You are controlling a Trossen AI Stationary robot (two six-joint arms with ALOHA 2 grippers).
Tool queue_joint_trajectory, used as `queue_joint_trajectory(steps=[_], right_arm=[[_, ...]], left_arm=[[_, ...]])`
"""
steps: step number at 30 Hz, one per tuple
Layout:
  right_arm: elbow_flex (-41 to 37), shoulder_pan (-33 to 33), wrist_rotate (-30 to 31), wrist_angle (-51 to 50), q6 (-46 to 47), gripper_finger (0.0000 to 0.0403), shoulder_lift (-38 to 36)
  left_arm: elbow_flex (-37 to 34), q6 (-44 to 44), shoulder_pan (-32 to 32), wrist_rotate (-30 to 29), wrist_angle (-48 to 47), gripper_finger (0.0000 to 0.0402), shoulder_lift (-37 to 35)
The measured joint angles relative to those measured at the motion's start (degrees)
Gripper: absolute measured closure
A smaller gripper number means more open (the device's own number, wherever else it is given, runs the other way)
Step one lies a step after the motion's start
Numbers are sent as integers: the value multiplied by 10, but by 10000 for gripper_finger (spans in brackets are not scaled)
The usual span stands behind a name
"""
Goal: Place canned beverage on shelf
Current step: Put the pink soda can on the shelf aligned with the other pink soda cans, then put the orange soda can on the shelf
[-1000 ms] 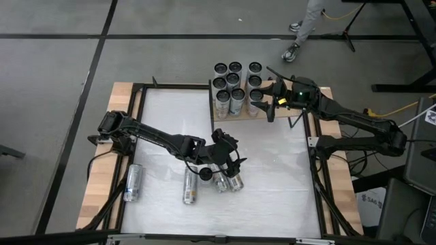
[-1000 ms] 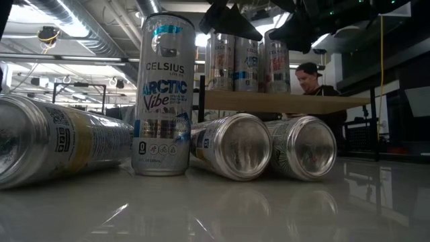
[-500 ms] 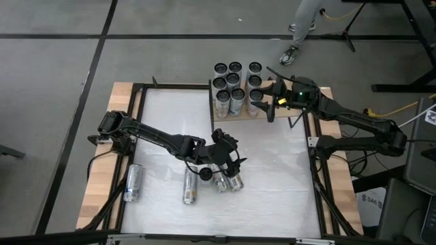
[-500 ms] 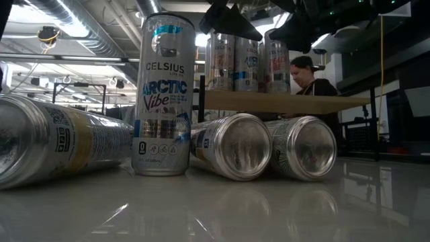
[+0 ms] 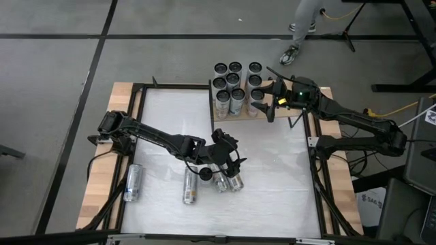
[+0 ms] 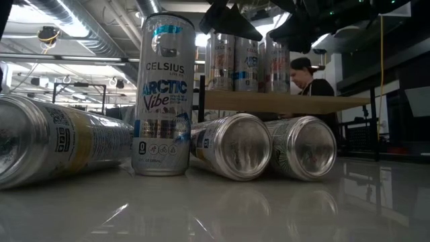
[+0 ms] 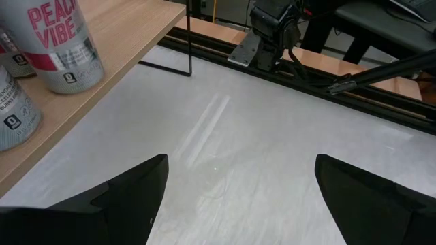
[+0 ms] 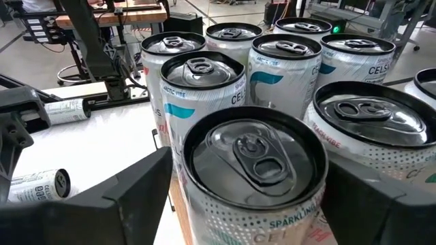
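We begin with the white tabletop (image 5: 272,184), then the pale wood-grain shelf board on black metal posts (image 5: 289,114) at its far edge, already crowded with upright silver cans (image 5: 235,85).

We judge that the right arm is at the placing step. Its gripper (image 5: 271,107) hovers at the shelf's near right corner, its fingers spread wide either side of the nearest silver can with a pull-tab lid (image 8: 255,167), which stands on the board between them. Whether the pads touch the can we cannot tell; the grip looks released. The next move, in our judgement, calls for a clean pull-back without nudging the neighbouring cans.

The left gripper (image 5: 225,158) sits mid-table, its fingers (image 7: 129,197) wide apart and empty above bare tabletop. Three cans lie on their sides near it, and an upright silver-and-blue can (image 6: 164,94) stands close by. A further fallen can (image 5: 133,182) lies near the left edge.
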Motion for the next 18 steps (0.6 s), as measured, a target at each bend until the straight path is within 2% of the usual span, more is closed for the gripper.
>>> queue_joint_trajectory(steps=[18], right_arm=[[0, 0, 0, 1, 0, 86, -33]], left_arm=[[0, 0, 0, 0, 0, 37, 0]])
